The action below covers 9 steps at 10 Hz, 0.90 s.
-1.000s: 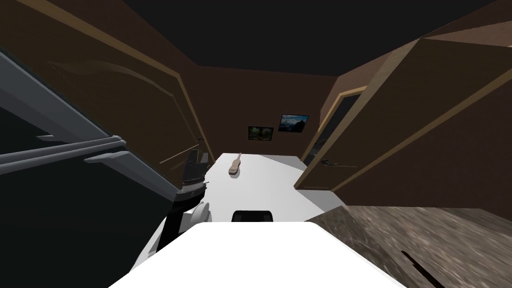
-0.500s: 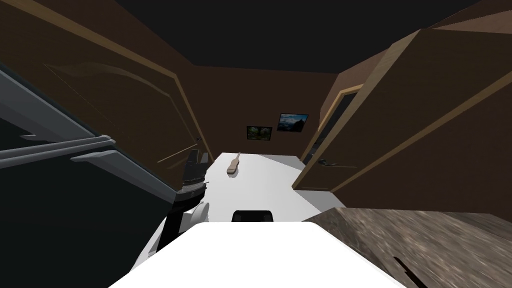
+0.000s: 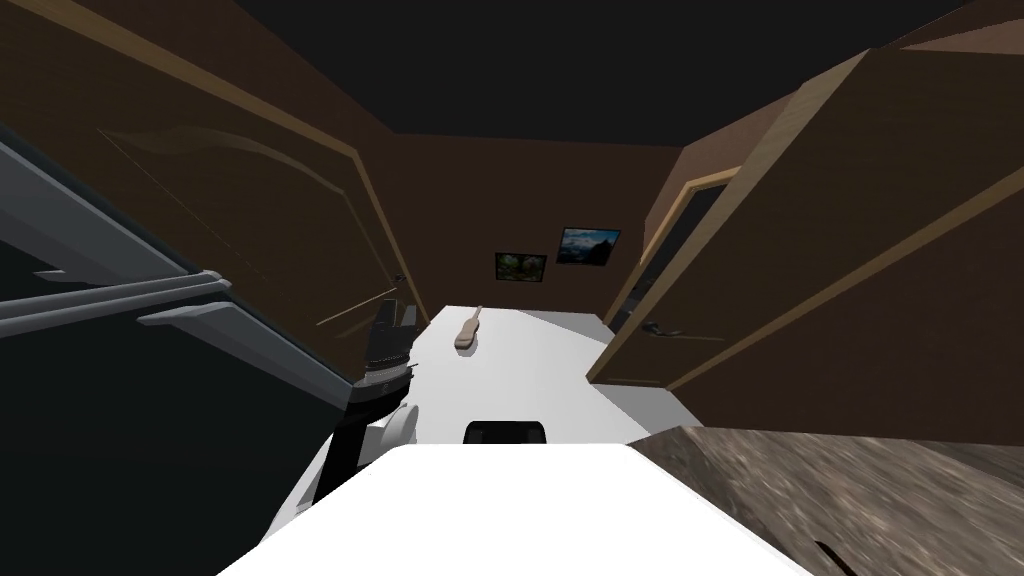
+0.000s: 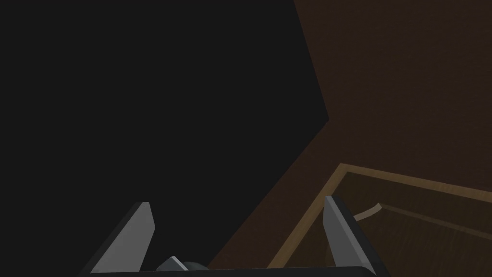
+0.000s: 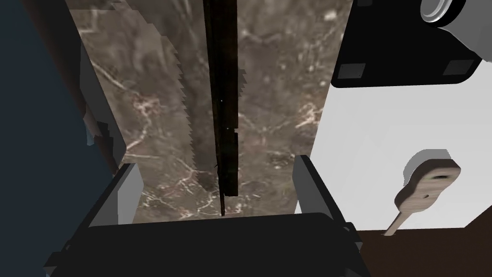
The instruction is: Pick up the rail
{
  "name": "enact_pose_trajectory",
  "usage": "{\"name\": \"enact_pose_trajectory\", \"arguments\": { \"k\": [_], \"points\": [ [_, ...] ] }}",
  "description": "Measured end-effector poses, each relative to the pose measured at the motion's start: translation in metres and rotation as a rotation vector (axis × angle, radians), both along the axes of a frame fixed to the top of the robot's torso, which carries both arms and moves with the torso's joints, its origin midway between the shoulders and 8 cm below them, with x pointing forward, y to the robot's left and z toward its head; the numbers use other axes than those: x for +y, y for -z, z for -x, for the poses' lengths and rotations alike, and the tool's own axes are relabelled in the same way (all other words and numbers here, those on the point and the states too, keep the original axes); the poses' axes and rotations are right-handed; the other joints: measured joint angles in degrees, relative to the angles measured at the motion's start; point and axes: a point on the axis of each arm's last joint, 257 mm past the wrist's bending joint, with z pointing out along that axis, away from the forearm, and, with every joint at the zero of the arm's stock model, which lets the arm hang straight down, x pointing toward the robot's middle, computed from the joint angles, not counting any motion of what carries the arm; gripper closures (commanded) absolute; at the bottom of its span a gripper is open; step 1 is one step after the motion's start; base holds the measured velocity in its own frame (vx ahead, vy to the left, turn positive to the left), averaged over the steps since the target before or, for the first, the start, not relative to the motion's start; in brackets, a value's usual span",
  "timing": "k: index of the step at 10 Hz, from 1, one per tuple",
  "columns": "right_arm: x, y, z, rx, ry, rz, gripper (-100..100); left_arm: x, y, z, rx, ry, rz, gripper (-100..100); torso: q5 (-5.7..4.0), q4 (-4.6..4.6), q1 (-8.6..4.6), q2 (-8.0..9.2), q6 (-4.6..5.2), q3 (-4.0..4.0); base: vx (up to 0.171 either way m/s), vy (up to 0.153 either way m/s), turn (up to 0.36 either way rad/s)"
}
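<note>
Brown-walled room, white floor (image 3: 540, 350), marbled brown tabletop (image 5: 278, 96) close by on the right. Dark, thin rail (image 5: 223, 96) flat on that tabletop, stretching lengthwise away from the right claw (image 5: 215, 163). Hovers over the tabletop, blades spread wide either side of the rail's near end, touching nothing. Left claw (image 4: 236, 204) raised well apart from the tabletop, across the floor beside a brown door (image 3: 230, 200), equally wide and empty. Small guitar-shaped wooden thing (image 5: 427, 190) on the floor well away from the tabletop, near the far wall.
</note>
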Motion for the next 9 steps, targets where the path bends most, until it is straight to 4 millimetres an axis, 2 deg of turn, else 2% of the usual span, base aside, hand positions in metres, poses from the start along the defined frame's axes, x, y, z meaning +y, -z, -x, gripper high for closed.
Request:
{"name": "enact_pose_trajectory", "arguments": {
  "k": [4,8,9],
  "points": [
    [-0.004,0.004,0.015,-0.012,0.001,-0.001,-100,0.000,0.000,0.000,0.000,0.000,0.000,0,-0.03,0.01,-0.02,0.00,0.00,0.01,0.032,0.006,0.022],
    [-0.014,0.003,0.039,-0.006,0.014,0.017,-100,0.000,0.000,0.000,0.000,0.000,0.000,0,-0.03,0.00,-0.04,0.00,0.01,0.00,0.035,0.011,0.031],
    [-0.009,0.010,0.043,-0.013,0.013,0.004,-100,0.000,0.000,0.000,0.000,0.000,0.000,0,-0.06,0.00,-0.07,-0.02,0.00,-0.01,0.042,0.007,0.020]
  ]
}}
